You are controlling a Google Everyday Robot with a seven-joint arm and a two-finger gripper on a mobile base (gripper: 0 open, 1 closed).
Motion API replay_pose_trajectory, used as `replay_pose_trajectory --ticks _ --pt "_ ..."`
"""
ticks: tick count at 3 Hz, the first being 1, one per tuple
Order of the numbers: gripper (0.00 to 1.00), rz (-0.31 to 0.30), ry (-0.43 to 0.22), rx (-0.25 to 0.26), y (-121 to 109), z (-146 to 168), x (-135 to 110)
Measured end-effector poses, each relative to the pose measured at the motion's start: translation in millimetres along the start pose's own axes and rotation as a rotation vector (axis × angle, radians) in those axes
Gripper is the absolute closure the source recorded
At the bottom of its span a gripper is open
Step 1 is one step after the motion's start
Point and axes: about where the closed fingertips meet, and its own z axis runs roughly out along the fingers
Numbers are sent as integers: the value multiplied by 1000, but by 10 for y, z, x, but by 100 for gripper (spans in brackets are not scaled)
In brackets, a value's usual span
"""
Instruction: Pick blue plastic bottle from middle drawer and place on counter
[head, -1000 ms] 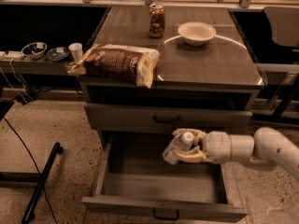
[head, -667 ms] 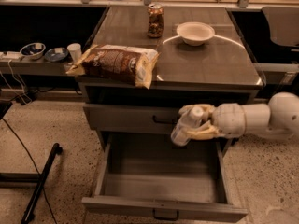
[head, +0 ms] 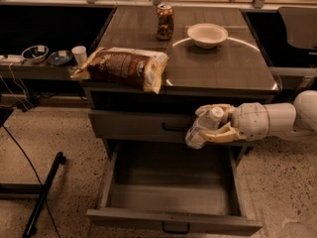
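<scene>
Above the wide grey metal middle drawer (head: 168, 221), which stood pulled open with nothing visible inside, the cream two-finger gripper (head: 211, 124) was clenched on the slim clear blue plastic bottle (head: 198, 136). The bottle was tilted, its white cap toward the arm. A second earlier it had hung low over the drawer's cavity. It had since risen clear and sat level with the closed grey drawer front (head: 133, 124), just below the glossy grey-brown counter (head: 223, 71). The pick looked done; lifting above the edge and setting down remained, probably on bare surface between the brown crinkled bag (head: 121, 67) and white bowl (head: 207, 34).
</scene>
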Motion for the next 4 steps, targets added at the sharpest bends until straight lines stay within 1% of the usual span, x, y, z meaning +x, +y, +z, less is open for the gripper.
replay_pose_trajectory --ticks 1,2,3,4 --pt "100 -68 24 0 -94 -79 -148" --pt "100 -128 -16 6 -280 -281 -601" --pt "100 -202 -121 -8 -490 -536 -1225" --pt "100 -182 -198 30 -851 -778 -1643"
